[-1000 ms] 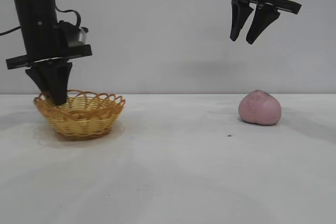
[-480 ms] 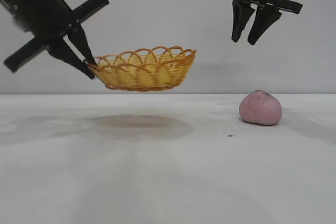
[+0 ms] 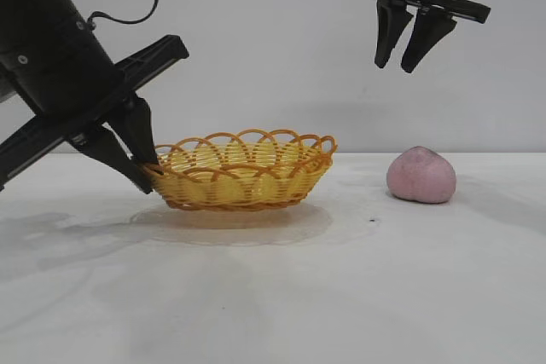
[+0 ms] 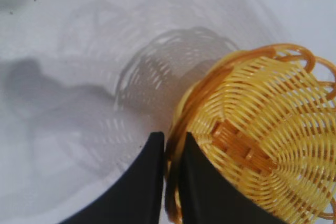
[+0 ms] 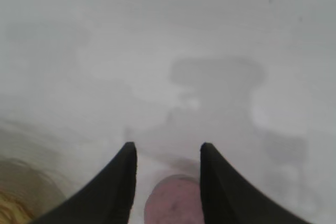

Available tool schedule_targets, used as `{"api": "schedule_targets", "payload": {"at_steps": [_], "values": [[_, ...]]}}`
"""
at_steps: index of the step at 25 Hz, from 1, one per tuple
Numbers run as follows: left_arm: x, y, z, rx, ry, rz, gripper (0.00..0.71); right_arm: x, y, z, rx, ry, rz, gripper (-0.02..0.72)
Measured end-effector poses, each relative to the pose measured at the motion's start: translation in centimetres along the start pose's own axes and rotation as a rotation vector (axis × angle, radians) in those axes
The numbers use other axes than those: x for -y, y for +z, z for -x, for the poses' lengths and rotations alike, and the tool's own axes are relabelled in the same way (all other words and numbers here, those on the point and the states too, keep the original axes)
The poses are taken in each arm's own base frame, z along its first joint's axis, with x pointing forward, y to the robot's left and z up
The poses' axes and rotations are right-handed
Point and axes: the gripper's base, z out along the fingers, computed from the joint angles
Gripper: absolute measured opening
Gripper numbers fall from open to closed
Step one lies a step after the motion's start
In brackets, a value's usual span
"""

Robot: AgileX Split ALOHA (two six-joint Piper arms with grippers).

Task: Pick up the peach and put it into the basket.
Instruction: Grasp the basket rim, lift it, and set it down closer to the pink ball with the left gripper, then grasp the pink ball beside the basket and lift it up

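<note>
The yellow wicker basket (image 3: 243, 176) with an orange looped rim sits low at the table's left middle, its base on or just above the surface. My left gripper (image 3: 151, 175) is shut on its left rim, and the rim strand runs between the two fingers in the left wrist view (image 4: 172, 136), with the basket (image 4: 262, 129) beside them. The dusty-pink peach (image 3: 421, 175) lies on the table at the right. My right gripper (image 3: 394, 66) hangs open high above it. The right wrist view shows the peach (image 5: 173, 203) far below, between the spread fingers (image 5: 167, 148).
The white table (image 3: 281, 296) stretches across the view under a plain grey wall. A small dark speck (image 3: 373, 220) lies in front of the peach. A bare stretch of table separates basket and peach.
My left gripper lifted the basket from the far left, swung it rightward through the air, and lowered it to the table nearer the middle. The right gripper and peach have stayed put.
</note>
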Motion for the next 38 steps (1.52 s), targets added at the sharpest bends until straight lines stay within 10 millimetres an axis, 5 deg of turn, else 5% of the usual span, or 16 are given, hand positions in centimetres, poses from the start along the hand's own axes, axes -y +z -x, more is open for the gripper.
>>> {"api": "schedule_targets", "payload": {"at_steps": [5, 9, 19, 24, 30, 38], "values": [[0.0, 0.0, 0.0, -0.002, 0.000, 0.001, 0.117, 0.0, 0.0, 0.0, 0.000, 0.001, 0.002, 0.232], [0.0, 0.0, -0.1, -0.012, 0.002, -0.003, 0.264, 0.0, 0.0, 0.0, 0.000, 0.001, 0.002, 0.232], [-0.2, -2.6, -0.6, -0.008, 0.049, -0.041, 0.276, 0.0, 0.0, 0.0, 0.000, 0.001, 0.002, 0.232], [0.7, -5.9, -0.2, 0.080, 0.280, -0.109, 0.276, 0.0, 0.0, 0.0, 0.000, 0.001, 0.002, 0.232], [-0.2, -7.9, 3.8, 0.234, 0.604, -0.061, 0.276, -0.1, 0.0, 0.0, 0.001, 0.004, 0.007, 0.232], [-2.9, -9.1, 10.3, 0.037, 0.779, 0.068, 0.276, -0.2, 0.0, 0.0, 0.003, 0.015, 0.027, 0.232]]}}
